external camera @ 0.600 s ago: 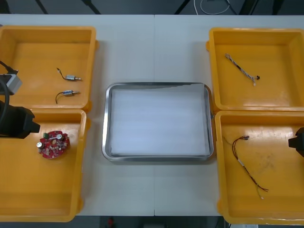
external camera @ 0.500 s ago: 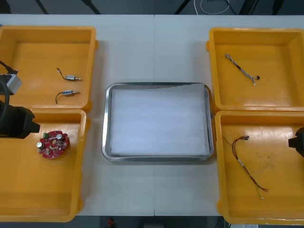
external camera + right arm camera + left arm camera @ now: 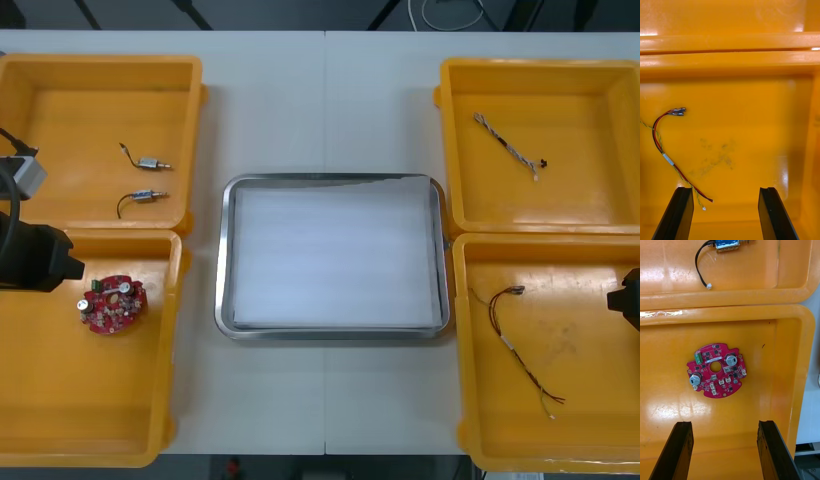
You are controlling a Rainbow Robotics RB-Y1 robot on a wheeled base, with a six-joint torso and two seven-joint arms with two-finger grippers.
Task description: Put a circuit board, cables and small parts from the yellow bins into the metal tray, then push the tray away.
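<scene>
Hovering: 2 grippers; 4 bins hold 1 board, 2 parts, 2 cables.

Four bins, tray, board, two cables, two small metal parts

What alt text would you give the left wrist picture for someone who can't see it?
A round red board lies flat in a yellow bin, just ahead of the left claw, whose black fingers stand open. Beyond the rim, the next bin holds a small metal part with a black cable.
</scene>
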